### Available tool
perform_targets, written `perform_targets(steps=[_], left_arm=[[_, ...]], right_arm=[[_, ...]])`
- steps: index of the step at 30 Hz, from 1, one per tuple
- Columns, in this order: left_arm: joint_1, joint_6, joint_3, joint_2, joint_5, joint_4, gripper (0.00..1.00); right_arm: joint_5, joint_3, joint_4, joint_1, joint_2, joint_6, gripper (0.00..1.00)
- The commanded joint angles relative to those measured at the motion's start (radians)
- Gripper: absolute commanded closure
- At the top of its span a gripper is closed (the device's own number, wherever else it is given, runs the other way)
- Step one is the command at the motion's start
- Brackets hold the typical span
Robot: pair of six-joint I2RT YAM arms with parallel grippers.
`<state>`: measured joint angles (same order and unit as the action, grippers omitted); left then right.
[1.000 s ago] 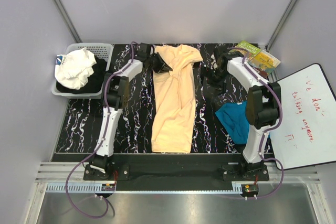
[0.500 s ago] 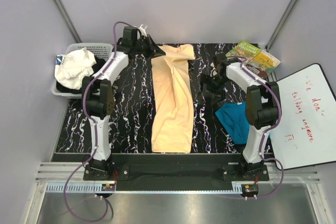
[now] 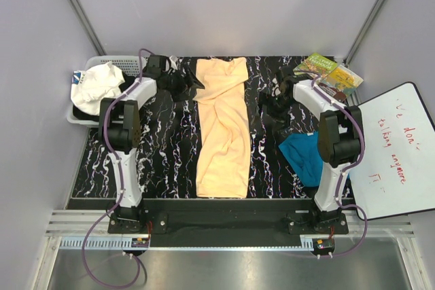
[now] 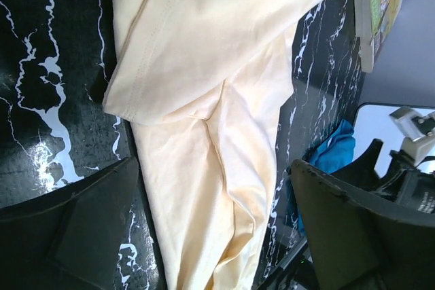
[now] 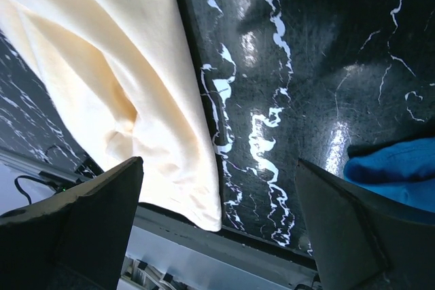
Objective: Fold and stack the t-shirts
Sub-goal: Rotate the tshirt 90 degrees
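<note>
While the pale peach-yellow t-shirt (image 3: 223, 130) lies along the middle of the table (image 3: 170, 161) as a long narrow strip, folded in lengthwise and running from the far edge almost to the near one, the teal-blue t-shirt (image 3: 304, 156) sits well apart from it on the right side, bunched and unfolded, partly hidden under the right arm. The left wrist view shows the peach shirt's far end with a flap of cloth turned over the body and soft creases down its length.

The left gripper (image 3: 185, 84) hangs just beside the far left corner of the peach shirt, its jaws spread wide with nothing between them. The right gripper (image 3: 275, 115) hovers over bare table between the two shirts, jaws likewise wide apart and holding nothing.

At the far left corner stands a pale plastic basket (image 3: 132, 61) holding a white cloth (image 3: 95, 86) on top of something dark. A green printed booklet (image 3: 329, 73) lies at the far right corner, and a whiteboard (image 3: 397, 151) with red handwriting rests along the table's right edge.
</note>
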<state>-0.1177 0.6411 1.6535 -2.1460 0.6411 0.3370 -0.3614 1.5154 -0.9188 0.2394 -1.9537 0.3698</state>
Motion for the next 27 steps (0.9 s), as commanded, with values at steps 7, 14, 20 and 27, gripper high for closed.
perform_targets(steps=[7,14,20,27], left_arm=[[-0.036,-0.084,0.366,-0.142,-0.058,-0.004,0.01],[-0.042,0.037,0.666,-0.420,-0.034,0.023,0.12],[-0.045,0.061,0.706,-0.480,-0.044,0.005,0.16],[-0.054,0.110,0.710,-0.506,-0.020,-0.091,0.67]], right_arm=[[-0.030,0.233,0.083,-0.006,-0.149,0.026,0.01],[-0.088,0.368,0.084,-0.005,-0.275,0.075,0.04],[-0.073,0.347,0.083,-0.005,-0.237,0.069,0.04],[-0.068,0.319,0.084,-0.005,-0.229,0.066,0.03]])
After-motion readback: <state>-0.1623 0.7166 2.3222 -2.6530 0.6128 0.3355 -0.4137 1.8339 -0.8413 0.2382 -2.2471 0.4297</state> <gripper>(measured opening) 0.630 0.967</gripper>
